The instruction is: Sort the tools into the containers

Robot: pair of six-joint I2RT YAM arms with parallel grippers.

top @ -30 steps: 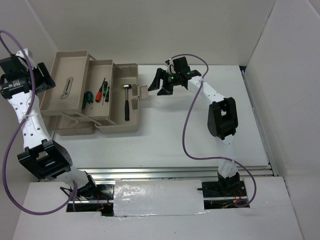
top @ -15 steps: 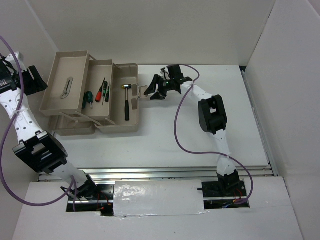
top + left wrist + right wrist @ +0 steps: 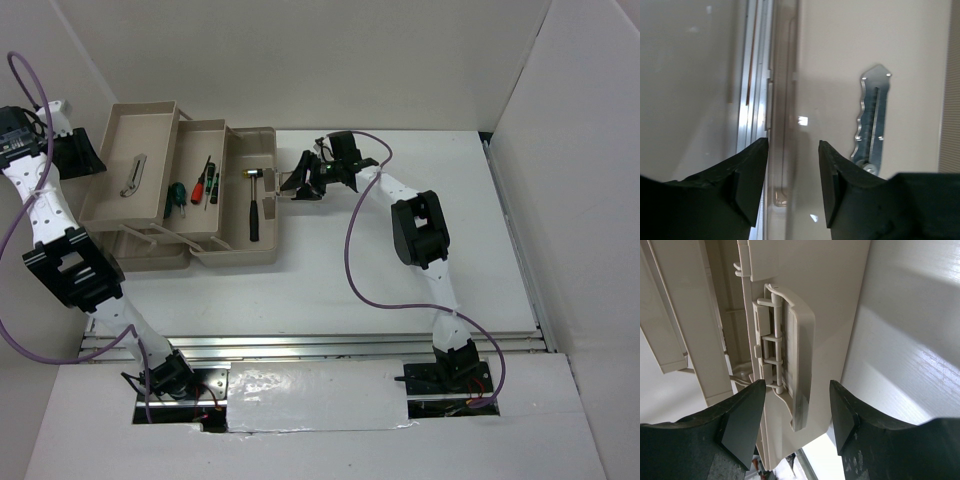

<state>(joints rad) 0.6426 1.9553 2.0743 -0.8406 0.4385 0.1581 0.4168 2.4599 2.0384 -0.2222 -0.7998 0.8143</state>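
The beige toolbox stands open at the left. Its left tray [image 3: 115, 195] holds a silver metal tool [image 3: 133, 177] [image 3: 872, 120]. The middle tray [image 3: 190, 222] holds green-, red- and black-handled screwdrivers [image 3: 203, 183]. A black-handled mallet [image 3: 254, 205] lies in the deep base [image 3: 238, 252]. My left gripper [image 3: 88, 160] [image 3: 792, 146] is open, its jaws straddling the left tray's outer wall [image 3: 782, 100] without touching it. My right gripper [image 3: 297, 183] [image 3: 797, 390] is open around the latch flap [image 3: 801, 365] on the base's right side, with a gap on each side.
A lower tray or lid with a pale handle [image 3: 150, 235] sticks out under the trays at the front left. The enclosure's left wall [image 3: 40, 70] is close behind my left gripper. White tabletop [image 3: 400, 290] lies to the right of the toolbox.
My left gripper swung in to the left tray's outer wall and its jaws narrowed. My right gripper moved left onto the toolbox latch, jaws narrowing too. The tools stayed put.
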